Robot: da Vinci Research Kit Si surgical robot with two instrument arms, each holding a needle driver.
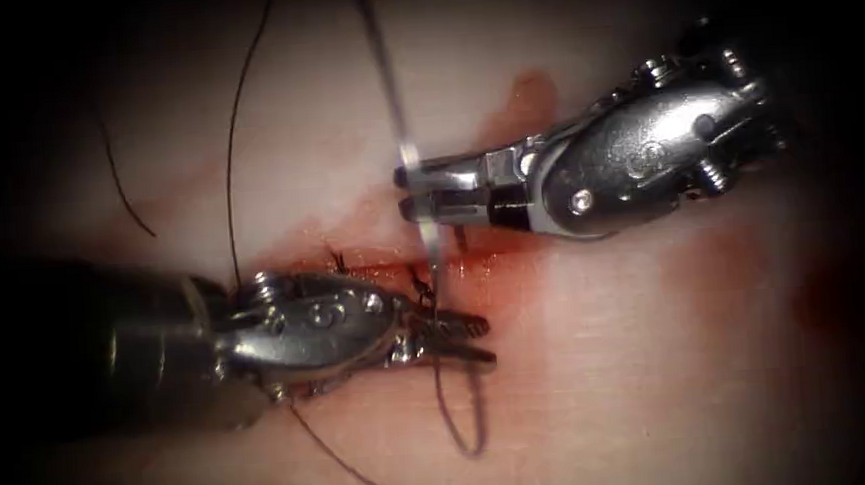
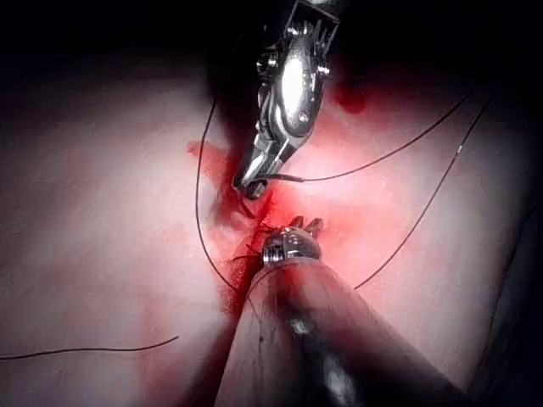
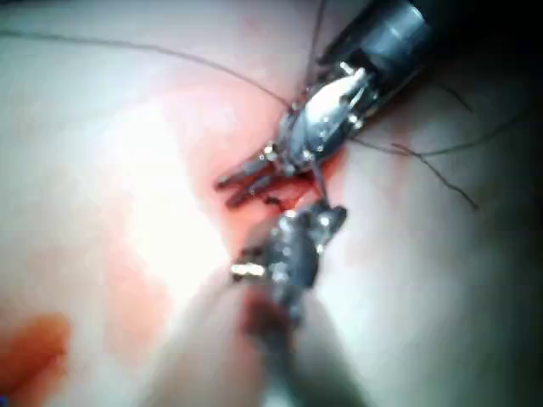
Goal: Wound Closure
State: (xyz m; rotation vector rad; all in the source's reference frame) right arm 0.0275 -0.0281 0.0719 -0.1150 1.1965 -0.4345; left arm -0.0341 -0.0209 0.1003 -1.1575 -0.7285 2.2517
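The cut [image 1: 374,266] runs across the tissue [image 1: 610,362], wet with red fluid, with dark knots [image 1: 421,289] along it. My left tool [image 1: 463,339] lies just below the cut, its jaws open and holding nothing; the thread [image 1: 431,253] crosses them and hangs in a loop [image 1: 468,439] beneath. My right tool [image 1: 404,193] hovers just above the cut with its jaws slightly apart, and the same thread rises straight across their tips. From the left wrist view the right tool [image 2: 248,183] points down at the cut beside thread [image 2: 382,157]. The right wrist view shows the left tool [image 3: 232,190] open.
Loose thread [image 1: 230,155] curves over the tissue to the upper left, and another strand [image 1: 351,468] trails off below the left tool. A patch of red fluid [image 1: 529,96] lies above the right tool. The left shaft [image 1: 108,342] covers the tissue at the left.
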